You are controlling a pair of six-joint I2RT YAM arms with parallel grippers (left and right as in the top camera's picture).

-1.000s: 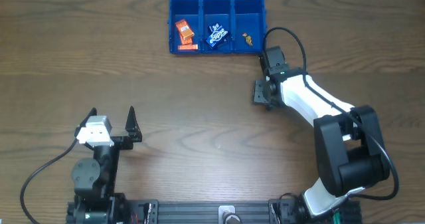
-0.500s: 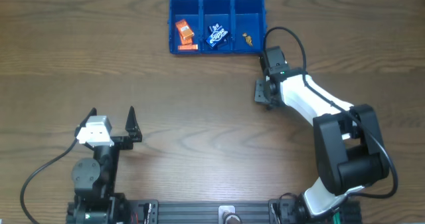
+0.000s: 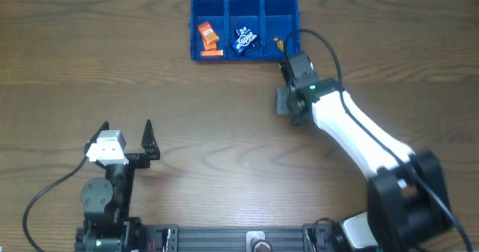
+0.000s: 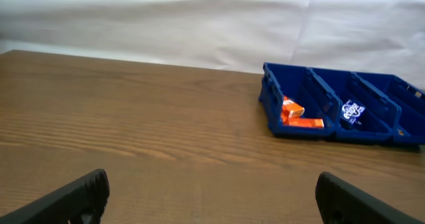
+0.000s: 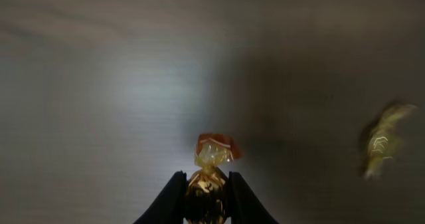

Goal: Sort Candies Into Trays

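Observation:
A blue tray (image 3: 245,0) with three compartments sits at the table's far middle. Its left compartment holds orange candies (image 3: 207,35), the middle one a blue-and-white candy (image 3: 244,40), the right one a small gold candy (image 3: 279,42). My right gripper (image 3: 289,102) hangs just in front of the tray's right corner. In the right wrist view, the right gripper (image 5: 207,192) is shut on a gold-wrapped candy (image 5: 212,154) above the wood. Another gold candy (image 5: 382,141) shows blurred farther off. My left gripper (image 3: 126,128) stands open near the front left, far from the tray (image 4: 269,104).
Brown wooden tabletop (image 3: 187,102) stretches bare between the left gripper and the tray. The right arm's white link (image 3: 359,132) and black cable (image 3: 329,46) run diagonally from the front right. A pale wall (image 4: 199,18) lies behind the table.
The right arm has stretched out; its gripper shifted slightly left and toward the tray with the gold candy. The left arm has not moved.

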